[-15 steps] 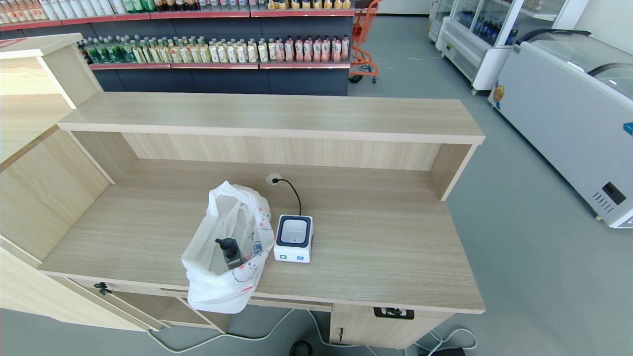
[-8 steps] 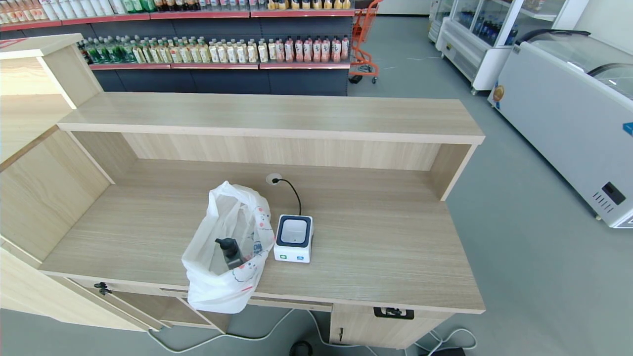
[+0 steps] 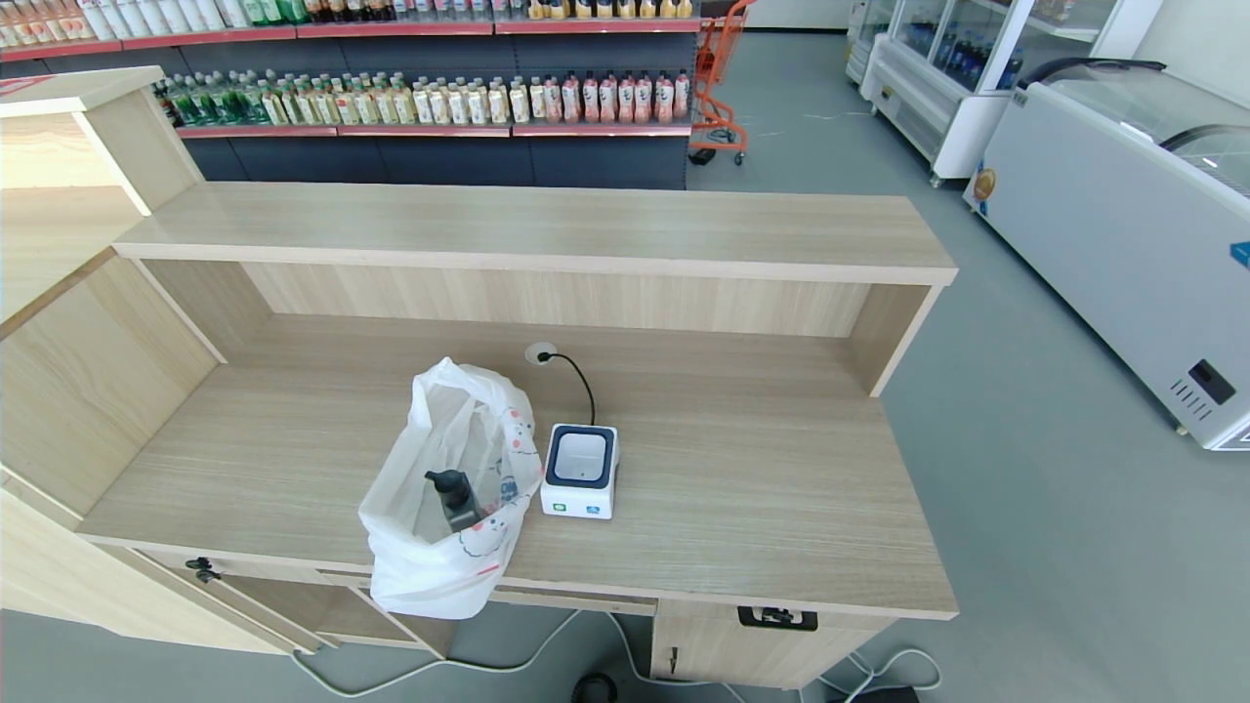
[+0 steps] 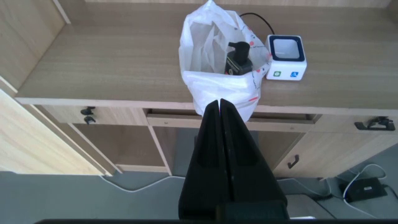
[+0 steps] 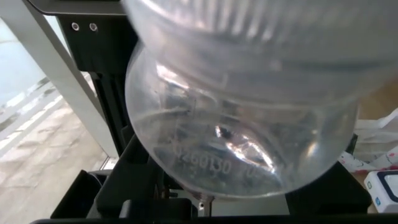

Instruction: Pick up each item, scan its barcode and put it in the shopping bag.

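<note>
A white plastic shopping bag [image 3: 430, 566] stands open on the wooden counter [image 3: 742, 469], its bottom hanging over the front edge. Inside it a dark pump bottle [image 3: 452, 498] stands upright. Just right of the bag sits the white barcode scanner [image 3: 580, 471] with its window facing up. My left gripper [image 4: 219, 104] is shut and empty, above and in front of the counter edge, pointing at the bag [image 4: 199, 37]. A clear plastic bottle [image 5: 242, 124] sits base-on, very close in the right wrist view, with my right gripper [image 5: 230, 190] shut on it.
A black cable [image 3: 581, 381] runs from the scanner to a hole in the counter's back. A raised shelf [image 3: 537, 229] tops the counter. Drawers with handles [image 4: 87, 114] lie under the front edge. Freezers [image 3: 1123, 215] stand on the right.
</note>
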Robot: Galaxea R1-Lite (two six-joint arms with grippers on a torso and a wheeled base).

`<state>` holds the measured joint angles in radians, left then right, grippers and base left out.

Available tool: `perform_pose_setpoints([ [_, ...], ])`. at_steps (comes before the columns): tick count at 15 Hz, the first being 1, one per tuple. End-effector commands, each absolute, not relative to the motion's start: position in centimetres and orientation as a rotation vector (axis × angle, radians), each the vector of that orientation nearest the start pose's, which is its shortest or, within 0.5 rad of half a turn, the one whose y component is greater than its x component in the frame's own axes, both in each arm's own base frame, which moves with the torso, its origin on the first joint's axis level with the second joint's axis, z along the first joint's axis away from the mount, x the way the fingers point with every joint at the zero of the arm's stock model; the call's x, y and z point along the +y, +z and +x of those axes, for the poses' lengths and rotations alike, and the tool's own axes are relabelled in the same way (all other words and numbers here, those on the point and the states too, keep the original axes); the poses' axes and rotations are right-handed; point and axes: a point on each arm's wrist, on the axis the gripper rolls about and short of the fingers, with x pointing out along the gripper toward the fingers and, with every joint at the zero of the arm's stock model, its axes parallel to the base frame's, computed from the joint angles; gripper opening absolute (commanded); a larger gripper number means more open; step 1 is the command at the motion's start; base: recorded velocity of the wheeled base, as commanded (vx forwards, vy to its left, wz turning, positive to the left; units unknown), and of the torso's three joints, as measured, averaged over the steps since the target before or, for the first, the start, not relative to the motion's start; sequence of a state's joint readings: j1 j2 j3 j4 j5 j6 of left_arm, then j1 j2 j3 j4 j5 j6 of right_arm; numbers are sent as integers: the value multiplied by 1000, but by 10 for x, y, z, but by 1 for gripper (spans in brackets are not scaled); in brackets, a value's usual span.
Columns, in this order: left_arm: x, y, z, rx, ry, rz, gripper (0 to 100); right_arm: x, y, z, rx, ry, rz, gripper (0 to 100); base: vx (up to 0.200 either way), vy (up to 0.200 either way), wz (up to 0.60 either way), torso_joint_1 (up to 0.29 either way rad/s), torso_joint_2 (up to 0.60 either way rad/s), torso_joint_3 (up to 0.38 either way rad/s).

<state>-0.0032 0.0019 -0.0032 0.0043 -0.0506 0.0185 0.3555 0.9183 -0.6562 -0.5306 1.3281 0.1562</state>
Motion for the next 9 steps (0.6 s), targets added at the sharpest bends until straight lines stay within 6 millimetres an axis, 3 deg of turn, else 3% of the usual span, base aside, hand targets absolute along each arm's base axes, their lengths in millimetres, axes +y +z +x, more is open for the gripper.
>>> perform_pose_setpoints([
  [1,-1,76,-23,3,-54,18,0,51,289,76,-137,1685,-25,0,0,0,0,0,0,0],
  [9,-1,76,-23,3,-54,18,0,51,286,83,-114,1654,-15,0,0,0,0,0,0,0],
])
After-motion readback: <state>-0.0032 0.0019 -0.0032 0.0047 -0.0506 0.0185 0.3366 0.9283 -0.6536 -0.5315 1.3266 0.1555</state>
